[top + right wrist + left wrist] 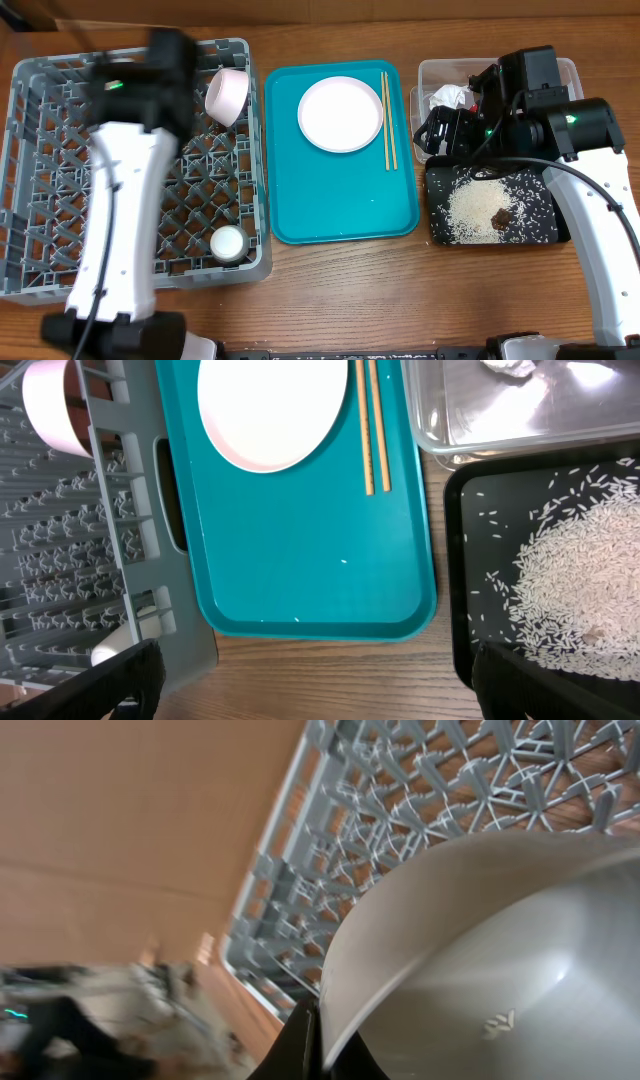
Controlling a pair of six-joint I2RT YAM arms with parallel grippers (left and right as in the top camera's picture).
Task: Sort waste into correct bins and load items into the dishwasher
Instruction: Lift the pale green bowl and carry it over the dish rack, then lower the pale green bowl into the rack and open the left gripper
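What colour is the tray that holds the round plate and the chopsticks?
The tray is teal; the overhead view shows it whole.

Counted across the wooden table (330, 290): two robot arms (115, 220), one grey dish rack (60, 200), one teal tray (340, 200), one clear tub (430, 72) and one black tray (540, 225). Crockery on show: one white plate (340, 113), one pink bowl (228, 95), one small cup (228, 243), two chopsticks (387, 120). Waste: one tissue (450, 97), one heap of rice (470, 212), one brown lump (499, 215). The left wrist view adds one white dish (480, 970); I cannot tell whether it is already counted.
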